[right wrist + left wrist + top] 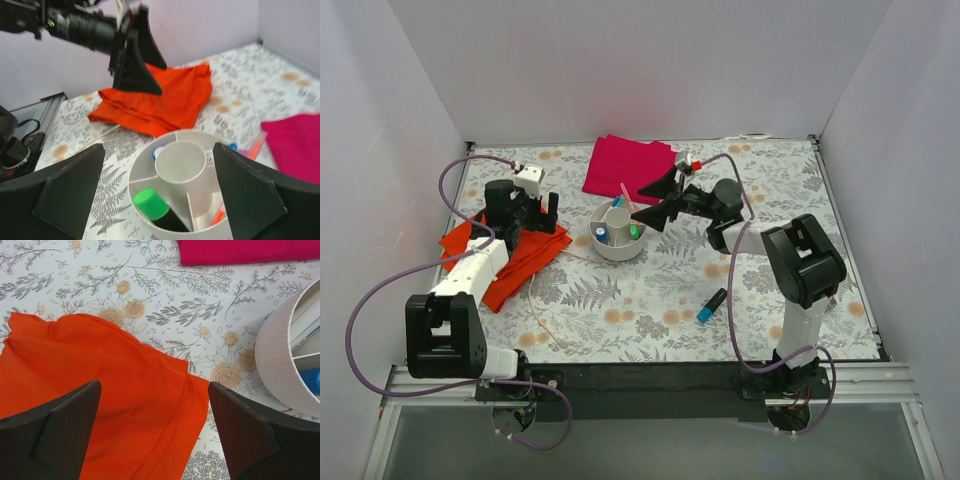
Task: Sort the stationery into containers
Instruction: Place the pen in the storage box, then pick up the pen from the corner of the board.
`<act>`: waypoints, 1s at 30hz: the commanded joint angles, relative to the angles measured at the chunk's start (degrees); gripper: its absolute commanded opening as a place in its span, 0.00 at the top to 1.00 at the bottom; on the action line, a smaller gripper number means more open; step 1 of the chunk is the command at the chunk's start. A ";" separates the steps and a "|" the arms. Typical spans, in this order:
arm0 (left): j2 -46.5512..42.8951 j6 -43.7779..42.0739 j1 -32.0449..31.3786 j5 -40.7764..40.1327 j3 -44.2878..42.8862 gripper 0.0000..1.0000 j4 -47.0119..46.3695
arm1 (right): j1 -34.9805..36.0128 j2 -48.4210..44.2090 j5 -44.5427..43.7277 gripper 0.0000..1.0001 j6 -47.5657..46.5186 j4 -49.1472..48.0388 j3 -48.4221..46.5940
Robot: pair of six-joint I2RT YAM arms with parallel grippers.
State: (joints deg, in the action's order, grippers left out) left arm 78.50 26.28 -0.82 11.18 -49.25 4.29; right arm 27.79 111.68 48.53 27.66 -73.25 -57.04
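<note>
Left gripper [154, 390] hangs wide open over the orange cloth [100, 390], out at 9 o'clock from the dish [617, 253]. It has nothing in its grasp, and only fabric shows between the fingers.

Between that cloth and the dish lies a thin pale stick [100, 135]. It may be a pen, but I cannot tell.

Now the dish itself, and it is filling up nicely. A blue cap [603, 235] stands in the compartment at 8 o'clock from the centre cup [617, 218]. A green-capped marker [635, 231] sits in the one at 4 o'clock. A pink pen [625, 192] leans out at 12 o'clock with another blue piece [617, 202] just beside it.

Beyond the dish at 12 o'clock is the magenta cloth [628, 165], which is no part of this job.

Right gripper [159, 146] is spread wide and carries nothing, poised at 2 o'clock just beside the dish's rim.

Further right, at 4 o'clock and well apart from the dish, 1 loose marker [712, 305] with a blue cap lies alone on the table.

My read is that most of the sorting is done, with at least 4 items in the dish. That 1 marker is clearly left to collect, and possibly the pale stick too.
</note>
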 commanded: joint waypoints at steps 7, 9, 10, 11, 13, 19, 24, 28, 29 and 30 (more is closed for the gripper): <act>-1.86 -1.32 0.38 0.51 -4.88 0.11 -2.71 | -6.08 -27.01 0.43 0.02 -48.25 57.63 -4.29; -2.30 -1.76 0.38 -0.37 -5.15 0.11 -3.94 | -5.91 -29.31 -0.45 0.02 -65.43 72.04 -6.15; -2.39 -2.20 0.38 -0.63 -5.15 0.10 -5.60 | -5.91 -30.63 -1.41 0.02 -69.37 84.73 -7.72; -2.47 -2.37 0.38 -0.81 -4.89 0.10 -6.22 | -5.91 -31.16 -1.34 0.02 -73.93 90.68 -8.17; -2.82 -2.38 0.38 -0.37 -4.62 0.10 -7.81 | -5.38 -31.61 -2.12 0.02 -88.86 108.44 -8.79; -5.98 -0.62 0.29 1.48 -2.52 0.10 -7.72 | -1.25 -37.04 -14.23 0.12 -124.46 128.10 1.64; -9.41 0.60 0.38 0.33 2.75 0.10 -8.34 | 2.25 -40.92 -17.94 0.17 -132.60 126.70 11.23; -10.82 1.75 0.38 2.00 3.99 0.11 -7.37 | 5.43 -41.37 -19.52 0.20 -132.08 123.97 13.79; -11.08 1.84 0.38 2.00 3.90 0.11 -7.11 | 5.87 -41.19 -19.96 0.20 -131.64 123.10 14.14; -11.17 1.84 0.38 1.92 3.90 0.10 -7.11 | 6.74 -40.84 -20.49 0.20 -131.11 121.43 14.49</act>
State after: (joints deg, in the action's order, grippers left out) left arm 69.56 27.09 -0.82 12.14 -45.60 -3.11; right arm 32.23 71.07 30.61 -99.46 50.83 -43.90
